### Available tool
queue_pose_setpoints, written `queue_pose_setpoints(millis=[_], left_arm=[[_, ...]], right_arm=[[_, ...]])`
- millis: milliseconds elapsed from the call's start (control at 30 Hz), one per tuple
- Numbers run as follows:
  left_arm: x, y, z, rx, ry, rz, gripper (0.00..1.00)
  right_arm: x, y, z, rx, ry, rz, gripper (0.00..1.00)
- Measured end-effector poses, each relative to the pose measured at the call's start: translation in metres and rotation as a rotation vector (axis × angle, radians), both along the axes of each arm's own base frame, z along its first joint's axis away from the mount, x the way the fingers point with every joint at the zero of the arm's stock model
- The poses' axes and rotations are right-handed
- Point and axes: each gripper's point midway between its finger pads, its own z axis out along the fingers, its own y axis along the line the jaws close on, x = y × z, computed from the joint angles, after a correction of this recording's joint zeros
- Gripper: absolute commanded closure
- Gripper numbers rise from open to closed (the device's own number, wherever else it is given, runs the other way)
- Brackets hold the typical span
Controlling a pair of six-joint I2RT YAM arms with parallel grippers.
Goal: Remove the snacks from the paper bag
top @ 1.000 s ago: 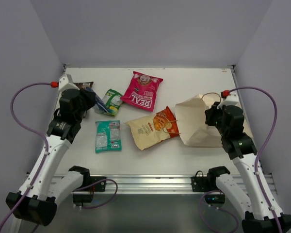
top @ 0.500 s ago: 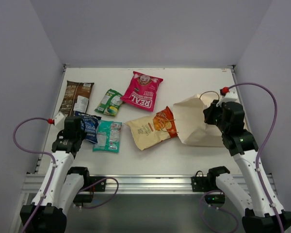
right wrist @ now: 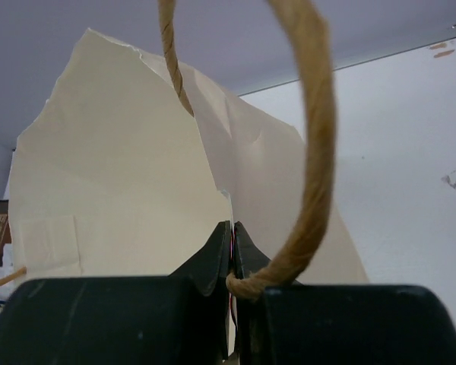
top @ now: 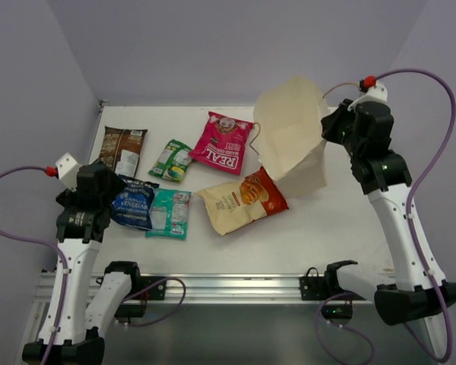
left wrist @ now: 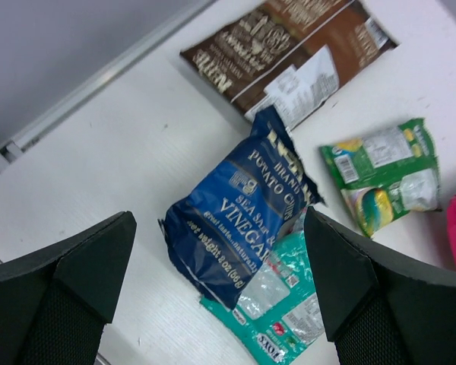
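Now, left pincer (left wrist: 218, 220): spread wide and holding nothing, poised over the blue packet (left wrist: 239, 205)
right pincer (right wrist: 232, 228): pressed together on the edge of the paper bag (right wrist: 121, 198), just beside the spot where a cord handle (right wrist: 319, 152) is fixed
cord handle: loops up close in front of the right wrist camera
paper bag: raised by the right pincer over the far right part of the tabletop (top: 342, 220), tilted, with a second cord loop hanging at its left side
blue packet: flat at the left of the tabletop, one side lying over the edge of the teal packet (top: 169, 214), its far corner reaching the brown packet (top: 121, 150)
teal packet: flat, just right of the blue one
brown packet: flat at the far left, lengthwise
green packet (top: 172, 160): flat between the brown packet and the magenta packet (top: 223, 143)
magenta packet: flat at the far middle, just left of the bag in the top view
chips packet (top: 242, 201): flat in the middle, near the bag's lower end
snacks: all six out on the tabletop
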Motion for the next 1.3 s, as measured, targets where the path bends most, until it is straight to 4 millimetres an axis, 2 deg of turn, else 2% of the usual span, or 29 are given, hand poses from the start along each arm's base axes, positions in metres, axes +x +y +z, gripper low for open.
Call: queue_pose_setpoints(millis=[133,267,400,533,633,700,900,1000,1133,1167,1200,1267,1300], left_arm=[[0.007,0.003,0.047,0.074,-0.049,-0.054,0.00],[0.014,0.005,0.097,0.147,-0.105,-0.106,0.00],[0.017,0.003,0.120,0.192,-0.134,-0.158,0.00],[0.020,0.000,0.129,0.221,-0.127,-0.210,0.00],[0.025,-0.004,0.142,0.238,-0.139,-0.238,0.00],[0.029,-0.006,0.154,0.250,-0.155,-0.251,0.00],[0.030,-0.008,0.177,0.274,-0.196,-0.268,0.00],[0.029,-0.008,0.180,0.281,-0.200,-0.271,0.00],[0.032,-0.009,0.182,0.291,-0.194,-0.281,0.00],[0.033,-0.009,0.183,0.292,-0.194,-0.284,0.00],[0.033,-0.010,0.185,0.292,-0.197,-0.286,0.00],[0.035,-0.011,0.190,0.292,-0.207,-0.291,0.00],[0.036,-0.012,0.193,0.292,-0.213,-0.294,0.00]], right_arm=[[0.036,0.002,-0.003,0.044,0.011,-0.023,1.00],[0.074,-0.012,-0.029,0.106,0.065,-0.051,1.00],[0.106,-0.032,-0.060,0.166,0.109,-0.067,1.00],[0.121,-0.058,-0.092,0.220,0.170,-0.071,1.00],[0.119,-0.074,-0.112,0.235,0.220,-0.091,0.94],[0.115,-0.077,-0.115,0.228,0.234,-0.092,0.88],[0.101,-0.077,-0.100,0.170,0.234,-0.072,0.81],[0.097,-0.082,-0.090,0.129,0.230,-0.084,0.72],[0.089,-0.087,-0.081,0.088,0.239,-0.092,0.47],[0.086,-0.087,-0.077,0.080,0.239,-0.091,0.33],[0.084,-0.087,-0.074,0.078,0.238,-0.091,0.27],[0.078,-0.087,-0.061,0.061,0.228,-0.085,0.13],[0.073,-0.086,-0.053,0.056,0.219,-0.083,0.09]])
